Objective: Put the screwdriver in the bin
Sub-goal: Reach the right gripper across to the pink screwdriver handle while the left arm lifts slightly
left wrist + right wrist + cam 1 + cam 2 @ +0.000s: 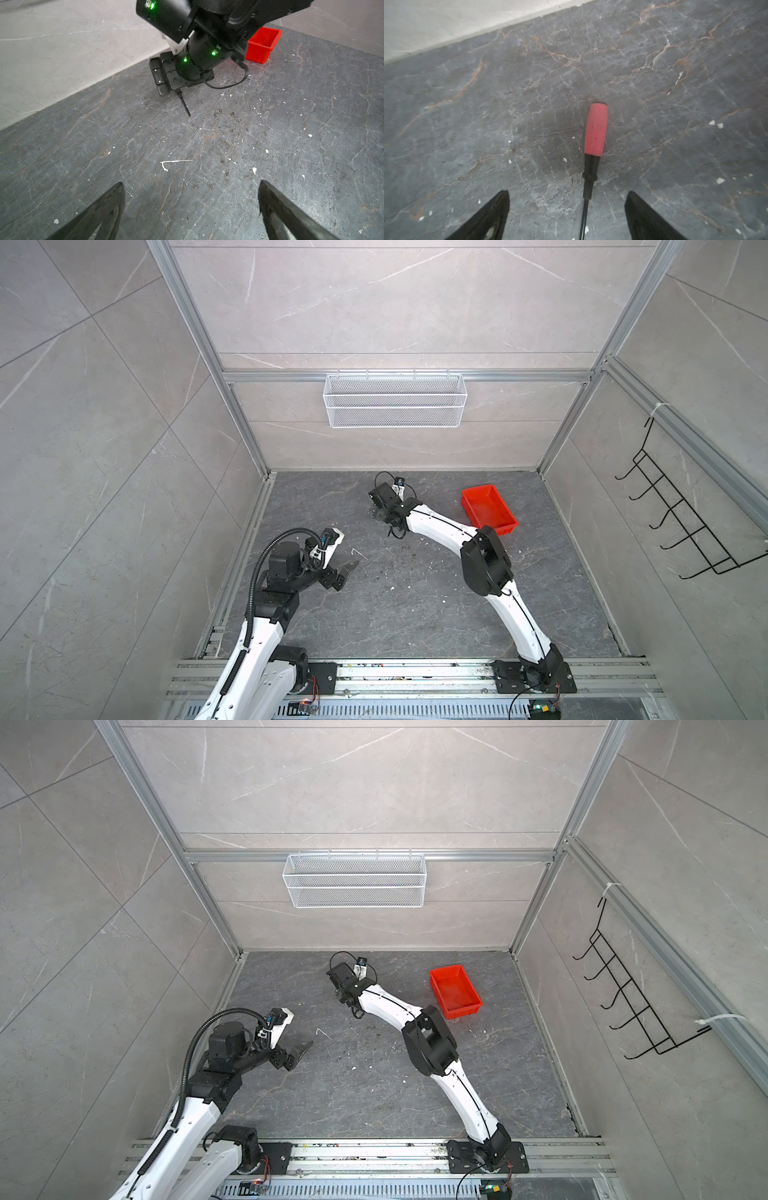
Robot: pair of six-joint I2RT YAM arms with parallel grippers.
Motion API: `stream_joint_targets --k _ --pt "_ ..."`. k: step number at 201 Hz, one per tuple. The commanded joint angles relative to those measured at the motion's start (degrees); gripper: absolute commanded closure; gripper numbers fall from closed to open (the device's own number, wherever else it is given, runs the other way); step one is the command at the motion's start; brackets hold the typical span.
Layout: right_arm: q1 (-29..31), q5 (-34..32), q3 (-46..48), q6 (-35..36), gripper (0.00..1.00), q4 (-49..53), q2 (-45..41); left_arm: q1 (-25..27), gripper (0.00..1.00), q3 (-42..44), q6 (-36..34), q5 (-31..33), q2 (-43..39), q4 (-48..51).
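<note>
at 2 o'clock on the floor [415, 614]: shallow red bin [488, 508], only its own red bottom showing. on the back wall at 12 o'clock: white wire mesh basket [395, 400], hung from an aluminium rail. at 9 o'clock from the bin, well apart: screwdriver [596, 131], flat on dark veined stone. right gripper [568, 192] wide open, straddling the black shaft, gripping nothing. left gripper [191, 182] at 8 o'clock, wide open, holding nothing. white flecks and dark grit underfoot. grey marbled walls; black wire hook rack [685, 510] at 3 o'clock.
</note>
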State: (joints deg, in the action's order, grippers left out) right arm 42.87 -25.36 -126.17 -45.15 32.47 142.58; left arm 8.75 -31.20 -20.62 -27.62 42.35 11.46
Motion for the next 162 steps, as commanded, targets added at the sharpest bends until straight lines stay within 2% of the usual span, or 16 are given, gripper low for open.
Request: stream_joint_targets --k 1,31,47,104,140,157,162 --pt "-0.3 -0.6 -10.4 -2.0 0.11 12.9 6.7 0.2 0.0 0.4 -0.6 -1.5 -0.9 -2.1" --pt "-1.2 1.9 -25.2 -3.1 0.11 22.3 14.9 0.2 0.0 0.4 -0.6 -1.5 -1.1 -2.1" --pt "-1.9 3.6 -29.8 -3.8 0.11 25.0 17.5 0.2 0.0 0.5 -0.6 -1.5 -1.3 -2.1" --pt "-4.3 6.1 -29.0 -4.3 0.12 24.8 18.1 0.3 0.0 0.5 -0.6 -2.1 -1.3 -2.1" --pt "-5.2 7.0 -30.6 -1.3 0.14 24.9 19.3 0.3 0.0 0.6 -0.7 -2.2 -1.5 -2.1" --pt "-5.2 7.2 -32.1 0.8 0.17 24.8 20.2 0.3 0.0 0.6 -0.7 -2.4 -1.4 -2.1" --pt "-5.2 7.6 -32.4 1.4 0.22 24.8 20.4 0.3 0.0 0.6 -0.7 -2.4 -1.4 -2.1"
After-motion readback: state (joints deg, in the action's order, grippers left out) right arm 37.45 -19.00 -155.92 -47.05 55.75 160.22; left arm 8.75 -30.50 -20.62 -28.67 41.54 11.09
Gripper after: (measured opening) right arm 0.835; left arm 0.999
